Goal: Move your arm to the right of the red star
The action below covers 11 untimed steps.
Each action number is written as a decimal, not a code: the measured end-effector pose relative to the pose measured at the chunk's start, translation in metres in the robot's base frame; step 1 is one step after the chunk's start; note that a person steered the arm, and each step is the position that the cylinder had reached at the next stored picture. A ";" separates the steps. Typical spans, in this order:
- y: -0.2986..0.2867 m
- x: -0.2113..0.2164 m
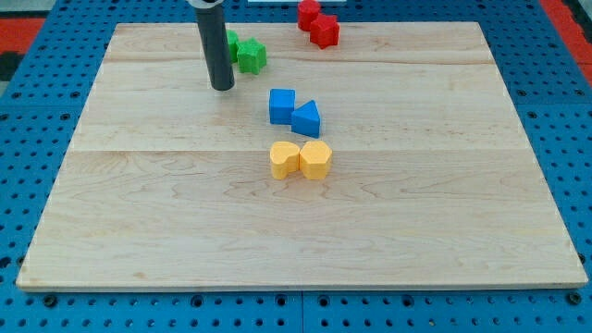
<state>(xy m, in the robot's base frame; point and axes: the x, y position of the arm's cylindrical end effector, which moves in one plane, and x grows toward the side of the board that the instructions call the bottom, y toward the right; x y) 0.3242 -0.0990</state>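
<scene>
The red star [325, 31] lies at the view's top edge of the wooden board, touching another red block [307, 13] just above and left of it. My tip [222, 87] rests on the board well to the left of and below the red star. It stands just left of a green star [251, 55]. A second green block [231, 43] is partly hidden behind the rod.
A blue cube [282, 105] and a blue triangular block [307, 118] touch near the board's middle. Below them a yellow heart [285, 159] and a yellow hexagonal block [315, 159] sit side by side. The wooden board [139, 213] lies on a blue pegboard.
</scene>
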 end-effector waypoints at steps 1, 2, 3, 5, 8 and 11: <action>0.007 0.000; 0.025 0.000; 0.029 -0.001; 0.067 0.007; 0.206 -0.081; 0.210 -0.133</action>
<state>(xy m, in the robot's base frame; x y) 0.1914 0.1107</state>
